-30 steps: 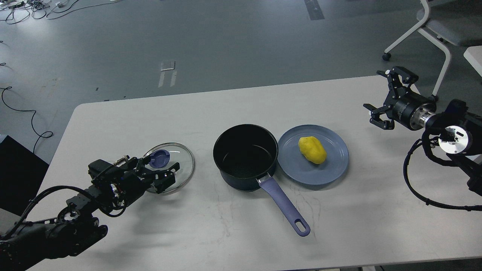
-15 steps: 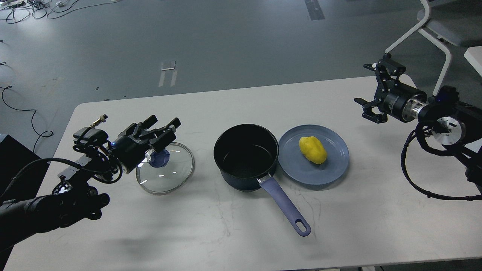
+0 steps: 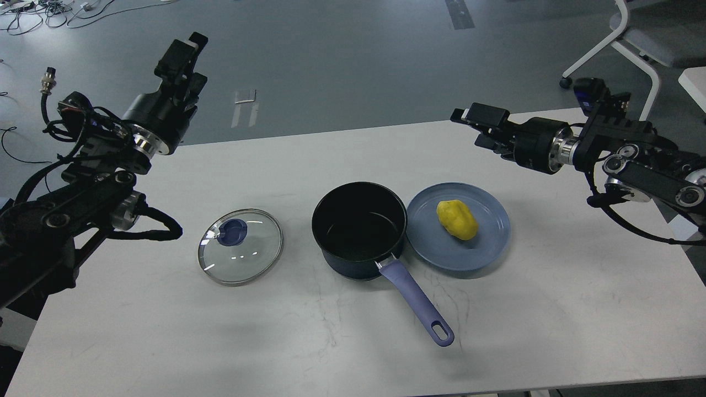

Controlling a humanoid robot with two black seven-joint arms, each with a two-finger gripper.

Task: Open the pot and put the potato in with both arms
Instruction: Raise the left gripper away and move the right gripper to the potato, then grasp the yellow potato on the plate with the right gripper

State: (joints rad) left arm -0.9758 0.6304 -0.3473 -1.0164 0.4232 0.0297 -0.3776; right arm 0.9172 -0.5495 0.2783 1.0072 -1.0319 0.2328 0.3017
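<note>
lid (image 3: 240, 246) lies beside open pot (image 3: 359, 227); potato (image 3: 457, 220) on plate (image 3: 485, 242)

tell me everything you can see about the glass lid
The glass lid is a round, clear disc with a thin metal rim and a blue knob set off-centre in this view, toward its far left. It lies flat on the white table, left of the open dark pot and apart from it. Light glints on the glass. Nothing touches it but the table; neither claw is near it.
</note>
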